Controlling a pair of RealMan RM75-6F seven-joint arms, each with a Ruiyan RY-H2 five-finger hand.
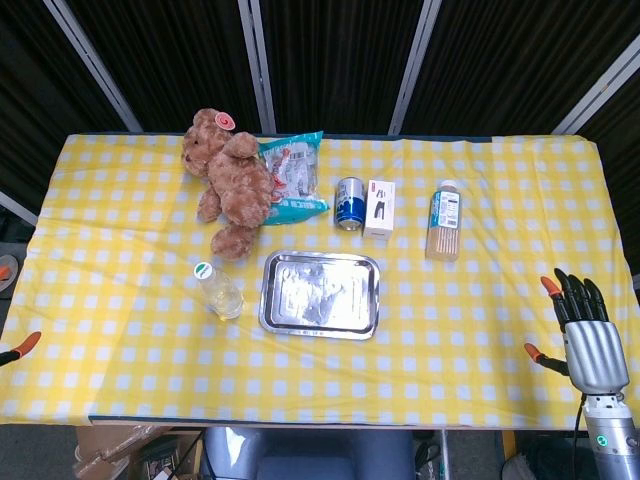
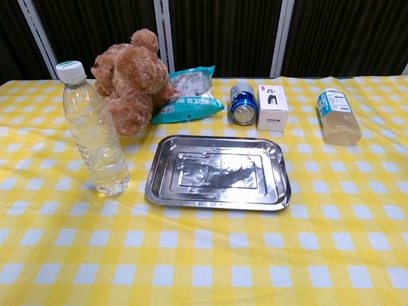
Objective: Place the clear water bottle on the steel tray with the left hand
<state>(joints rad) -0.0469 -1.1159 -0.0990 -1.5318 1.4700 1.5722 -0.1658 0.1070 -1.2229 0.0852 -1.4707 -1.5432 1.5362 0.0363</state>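
The clear water bottle [image 1: 218, 290] [image 2: 92, 131] with a white cap stands upright on the yellow checked cloth, just left of the steel tray [image 1: 320, 295] [image 2: 217, 172]. Nothing lies in the tray. Of my left hand only two orange-tipped fingers show at the far left edge of the head view, well left of the bottle and touching nothing. My right hand [image 1: 585, 325] hovers at the table's right front corner with its fingers spread and nothing in it. Neither hand appears in the chest view.
Behind the tray sit a brown teddy bear [image 1: 230, 180] [image 2: 127, 83], a teal snack bag [image 1: 295, 180] [image 2: 188, 95], a blue can [image 1: 349, 203] [image 2: 243, 103], a small white box [image 1: 379, 208] [image 2: 273, 108] and a bottle of tan drink [image 1: 444, 220] [image 2: 338, 116].
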